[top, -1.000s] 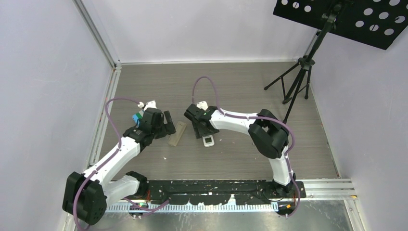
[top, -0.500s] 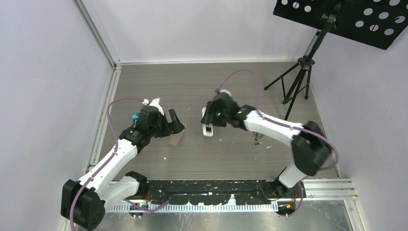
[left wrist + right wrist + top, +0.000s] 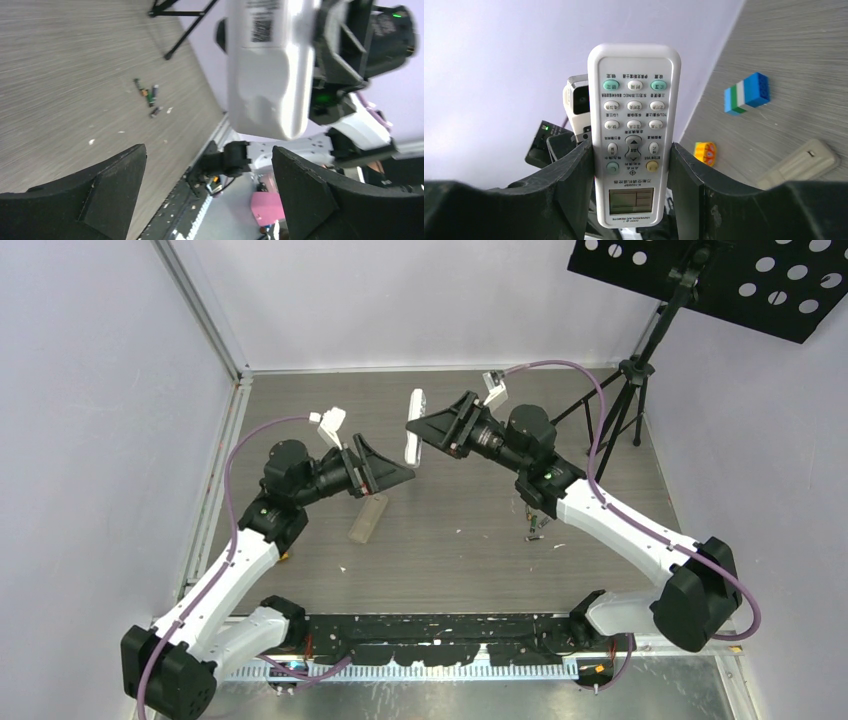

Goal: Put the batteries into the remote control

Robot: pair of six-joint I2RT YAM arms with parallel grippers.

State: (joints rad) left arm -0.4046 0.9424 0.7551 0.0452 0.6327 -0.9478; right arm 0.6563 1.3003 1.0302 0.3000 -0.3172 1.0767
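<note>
Gripping white remote (image 3: 633, 135) in right tool (image 3: 435, 430) above surface (image 3: 460, 560), facing wide-open left tool (image 3: 388, 464), with batteries (image 3: 150, 95) lying loose on surface by right arm (image 3: 610, 522).

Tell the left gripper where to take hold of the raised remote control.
On the remote control, grip the free screen end across its long edges, coming from its back: the right gripper clamps the middle, and the open left gripper faces that back.

batteries (image 3: 149, 95) tiny and blurred, remote control (image 3: 267, 75) cut off at top edge
</note>
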